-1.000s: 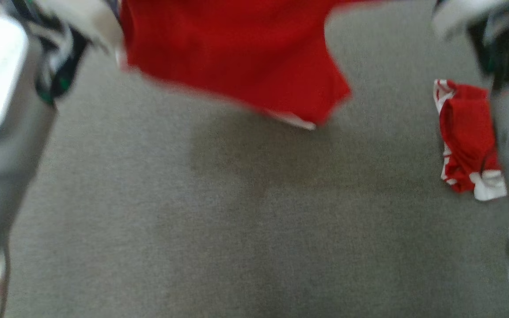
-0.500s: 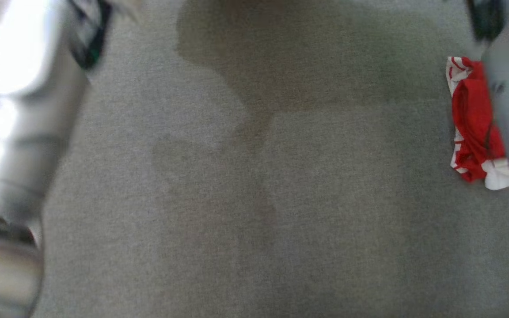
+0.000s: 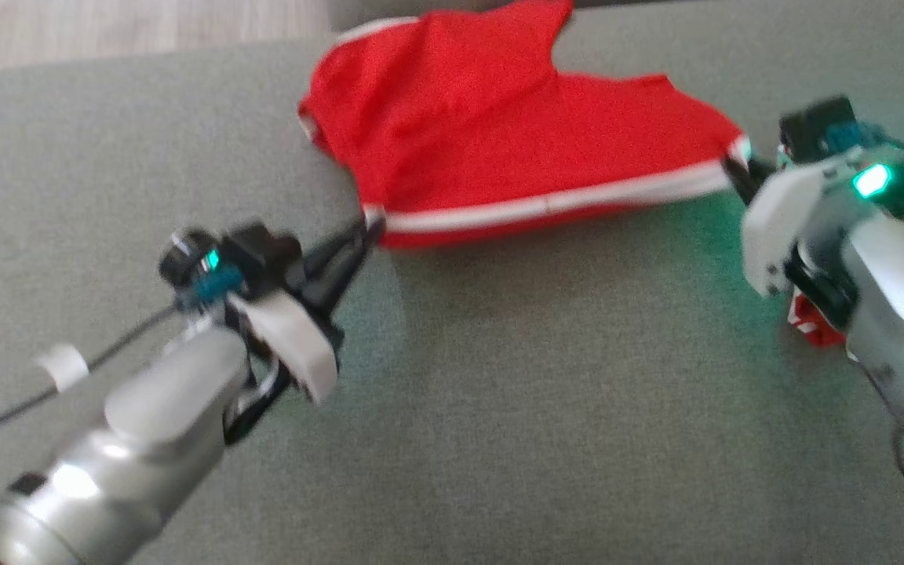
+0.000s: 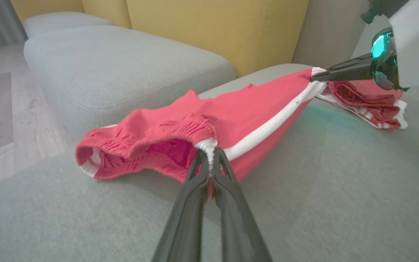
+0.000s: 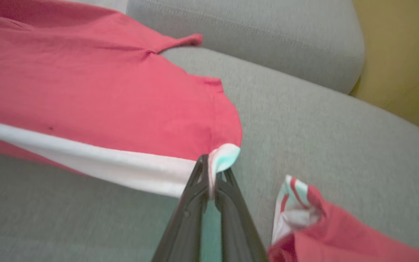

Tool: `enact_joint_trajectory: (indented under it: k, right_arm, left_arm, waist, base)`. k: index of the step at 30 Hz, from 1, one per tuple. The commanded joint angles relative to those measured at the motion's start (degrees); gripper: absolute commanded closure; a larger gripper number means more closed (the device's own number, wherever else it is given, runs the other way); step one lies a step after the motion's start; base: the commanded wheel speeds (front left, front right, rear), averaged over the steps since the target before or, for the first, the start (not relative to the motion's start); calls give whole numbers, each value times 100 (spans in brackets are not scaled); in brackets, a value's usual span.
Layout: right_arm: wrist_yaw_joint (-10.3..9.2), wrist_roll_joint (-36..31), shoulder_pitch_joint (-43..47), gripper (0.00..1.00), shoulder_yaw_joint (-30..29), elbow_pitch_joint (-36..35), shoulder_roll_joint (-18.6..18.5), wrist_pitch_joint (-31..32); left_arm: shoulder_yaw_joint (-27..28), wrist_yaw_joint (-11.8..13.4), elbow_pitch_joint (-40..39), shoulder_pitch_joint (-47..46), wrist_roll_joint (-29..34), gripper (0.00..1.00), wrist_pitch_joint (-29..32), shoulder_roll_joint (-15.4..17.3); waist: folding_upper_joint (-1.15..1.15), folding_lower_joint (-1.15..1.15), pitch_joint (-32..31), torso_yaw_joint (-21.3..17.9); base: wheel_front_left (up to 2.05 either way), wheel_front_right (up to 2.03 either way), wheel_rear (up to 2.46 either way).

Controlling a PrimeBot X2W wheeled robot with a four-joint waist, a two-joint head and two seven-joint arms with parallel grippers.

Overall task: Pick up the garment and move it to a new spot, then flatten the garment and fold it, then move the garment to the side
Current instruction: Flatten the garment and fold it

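Note:
The garment (image 3: pixel 499 149) is a pair of red shorts with a white side stripe, stretched along that stripe between my two grippers low over the grey cushion (image 3: pixel 499 408). My left gripper (image 3: pixel 369 224) is shut on the waistband corner. In the left wrist view the left gripper (image 4: pixel 208 154) pinches the gathered white edge of the garment (image 4: pixel 238 116). My right gripper (image 3: pixel 734 169) is shut on the other end of the stripe. The right wrist view shows the right gripper (image 5: pixel 207 165) clamping the white hem of the garment (image 5: pixel 104 98). The far side of the fabric rests near the cushion's back edge.
A second, bunched red-and-white garment (image 4: pixel 366 96) lies on the cushion just behind my right gripper, partly hidden by that arm in the head view. Another grey cushion (image 4: pixel 115 69) and yellow backrests (image 4: pixel 213 29) stand beyond. Wooden floor (image 3: pixel 107 27) shows past the cushion's edge.
The head view has swung a lot between frames. The garment hung at the top of the view, then left it; now it is spread low between both grippers.

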Motion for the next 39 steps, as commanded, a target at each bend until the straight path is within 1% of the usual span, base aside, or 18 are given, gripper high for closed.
enact_joint_trajectory:
  k: [1, 4, 6, 9, 13, 18, 23, 26, 27, 30, 35, 39]
  right_arm:
    - [-4, 434, 156, 100, 259, -438, -372, 264]
    - [-4, 1094, 498, 100, 686, -999, -900, 772]
    - [-4, 1459, 700, 100, 847, -1309, -1188, 1030]
    - [-4, 1909, 1010, 100, 982, -1688, -1514, 1346]
    - [-4, 2416, 1523, 100, 1066, -2160, -1859, 1742]
    - [-4, 2998, 2166, 100, 848, -2775, -2228, 1991]
    - [-4, 3218, 2799, 100, 440, -3347, -2518, 2096]
    - [-4, 3134, 3046, 100, 87, -3574, -2563, 1944]
    - [-4, 3134, 3046, 100, 87, -3574, -2563, 1944]
    - [-4, 2877, 3105, 100, -318, -3659, -2465, 1699]
    - [-4, 2379, 2915, 100, -1007, -3656, -2000, 1340]
    - [-4, 1870, 2502, 100, -1464, -3574, -1556, 1207]
  left_arm:
    - [91, 11, -196, -68, -55, 100, -73, 260]
    - [-43, 12, -296, 206, -69, 100, -82, 300]
    - [-107, 53, -370, 382, -90, 100, -68, 300]
    - [-193, 157, -509, 660, -133, 100, -32, 307]
    - [-274, 369, -820, 1105, -259, 100, 49, 360]
    - [-350, 729, -1486, 1695, -427, 100, 175, 566]
    - [-349, 1161, -2278, 2080, -519, 100, 287, 820]
    - [-240, 1416, -2585, 2181, -583, 100, 274, 924]
    - [-240, 1416, -2585, 2181, -583, 100, 274, 924]
    - [-114, 1579, -2726, 2164, -642, 100, 274, 979]
    - [155, 1786, -2739, 1964, -717, 100, 243, 983]
    - [346, 1872, -2634, 1679, -735, 100, 256, 945]
  waist:
    - [0, 1, -223, 26]
    - [0, 1, -442, 43]
    - [0, 1, -591, 52]
    - [0, 1, -836, 58]
    - [0, 1, -1184, 54]
    - [0, 1, -1478, 20]
    - [0, 1, -1559, 27]
    - [0, 1, -1557, 32]
    - [0, 1, -1557, 32]
    - [0, 1, -1517, 49]
    - [0, 1, -1340, 111]
    - [0, 1, -1011, 193]
  base:
    - [0, 0, 0]
    - [0, 0, 0]
    - [0, 0, 0]
    - [0, 0, 0]
    - [0, 0, 0]
    - [0, 0, 0]
    - [0, 0, 0]
    - [0, 0, 0]
    - [0, 0, 0]
    - [0, 0, 0]
    - [0, 0, 0]
    - [0, 0, 0]
